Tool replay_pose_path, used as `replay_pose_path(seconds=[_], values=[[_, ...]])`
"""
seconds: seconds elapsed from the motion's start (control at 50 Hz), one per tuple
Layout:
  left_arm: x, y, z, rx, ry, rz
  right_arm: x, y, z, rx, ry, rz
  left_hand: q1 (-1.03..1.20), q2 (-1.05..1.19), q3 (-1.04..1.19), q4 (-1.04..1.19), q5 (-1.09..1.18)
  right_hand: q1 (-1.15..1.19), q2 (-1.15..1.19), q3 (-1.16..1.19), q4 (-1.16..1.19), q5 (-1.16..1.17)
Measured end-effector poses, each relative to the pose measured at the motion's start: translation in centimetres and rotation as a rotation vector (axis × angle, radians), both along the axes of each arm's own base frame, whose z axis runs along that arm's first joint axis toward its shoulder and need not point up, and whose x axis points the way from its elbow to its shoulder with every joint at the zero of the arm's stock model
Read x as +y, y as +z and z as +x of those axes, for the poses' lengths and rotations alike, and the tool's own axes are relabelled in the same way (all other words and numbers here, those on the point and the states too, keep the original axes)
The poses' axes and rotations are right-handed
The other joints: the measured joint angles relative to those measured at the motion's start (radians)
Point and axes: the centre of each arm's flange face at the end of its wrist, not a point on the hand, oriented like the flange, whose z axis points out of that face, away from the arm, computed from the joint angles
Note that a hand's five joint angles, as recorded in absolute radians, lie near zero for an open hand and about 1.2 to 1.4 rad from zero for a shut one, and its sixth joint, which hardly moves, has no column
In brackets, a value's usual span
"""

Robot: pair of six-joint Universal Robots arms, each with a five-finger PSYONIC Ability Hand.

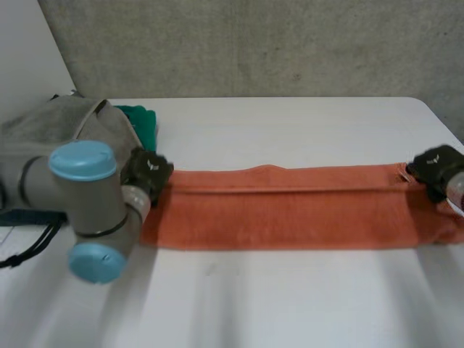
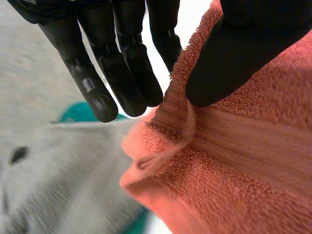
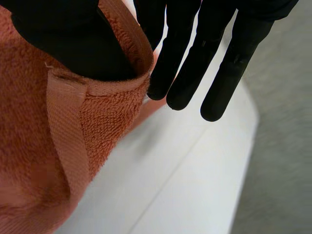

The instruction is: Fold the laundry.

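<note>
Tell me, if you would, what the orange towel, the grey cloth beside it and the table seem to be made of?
Orange towel: terry cloth, probably cotton; it has a fuzzy looped pile with a flat woven band near the hem. Grey cloth: a soft, matte, fleece-like fabric, judging by its fuzzy surface; the fibre is unclear. Table: a smooth white top, perhaps laminate.

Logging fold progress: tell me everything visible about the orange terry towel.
The orange terry towel lies as a long flat strip across the white table, a fold ridge running near its far edge. Looped pile, flat woven hem band. The left hand pinches its far left corner, the right hand its far right corner.
</note>
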Motion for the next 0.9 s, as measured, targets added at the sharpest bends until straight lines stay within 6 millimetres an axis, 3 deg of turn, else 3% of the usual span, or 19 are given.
replay_pose_path(seconds=[0.14, 0.3, 0.32, 0.38, 0.42, 0.46, 0.5, 0.6, 0.72, 0.8, 0.9], values=[[-4.1, -0.8, -2.0, -0.005, 0.006, -0.159, -3.5, -1.3, 1.0, 0.017, 0.012, -0.191, 0.0, 0.0, 0.0, 0.0, 0.0, 0.0, 0.0, 0.0, 0.0, 0.0], [-6.3, -1.6, -3.3, -0.035, -0.005, -0.237, -6.0, -3.1, 1.8, 0.029, 0.009, -0.283, 0.0, 0.0, 0.0, 0.0, 0.0, -0.001, -0.002, -0.002, -0.002, -0.001], [-6.5, -1.7, -3.4, -0.035, -0.004, -0.243, -6.2, -3.3, 1.9, 0.028, 0.009, -0.289, -0.006, -0.006, -0.006, -0.006, -0.005, -0.078, -0.112, -0.097, -0.099, -0.093], [-6.9, -1.7, -3.6, -0.033, -0.008, -0.255, -6.8, -3.7, 2.3, 0.025, 0.011, -0.319, -0.257, -0.326, -0.319, -0.307, -0.283, -0.584, -0.641, -0.629, -0.611, -0.621], [-7.0, -1.7, -3.8, -0.031, -0.009, -0.261, -7.0, -3.6, 2.5, 0.022, 0.008, -0.339, -0.692, -0.691, -0.678, -0.696, -0.67, -0.789, -0.859, -0.857, -0.86, -0.852], [-6.8, -1.7, -4.0, -0.03, -0.012, -0.263, -7.1, -3.4, 2.6, 0.015, 0.001, -0.353, -0.877, -0.909, -0.896, -0.914, -0.88, -0.871, -0.948, -0.963, -0.965, -0.952], [-6.5, -1.5, -4.2, -0.027, -0.017, -0.265, -7.1, -2.8, 2.7, -0.001, -0.01, -0.367, -0.909, -0.983, -0.974, -0.987, -0.951, -0.879, -0.963, -0.982, -0.989, -0.963], [-5.1, -0.5, -4.7, -0.017, -0.035, -0.264, -6.5, -0.4, 2.4, -0.07, -0.04, -0.382, -0.915, -1.005, -0.996, -1.007, -0.958, -0.879, -0.963, -0.984, -0.994, -0.963], [-2.7, 0.7, -4.1, 0.0, -0.047, -0.229, -4.0, 3.4, 0.6, -0.205, -0.094, -0.298, -0.915, -1.005, -0.996, -1.007, -0.958, -0.879, -0.963, -0.984, -0.994, -0.963], [-1.0, 1.3, -3.2, 0.033, -0.046, -0.189, -1.9, 4.1, -1.2, -0.267, -0.132, -0.164, -0.915, -1.005, -0.996, -1.007, -0.958, -0.879, -0.963, -0.984, -0.994, -0.963], [0.9, 1.9, -2.1, 0.102, -0.04, -0.133, -0.1, 3.2, -2.8, -0.309, -0.156, -0.006, -0.915, -1.005, -0.996, -1.007, -0.958, -0.875, -0.95, -0.967, -0.977, -0.952]])
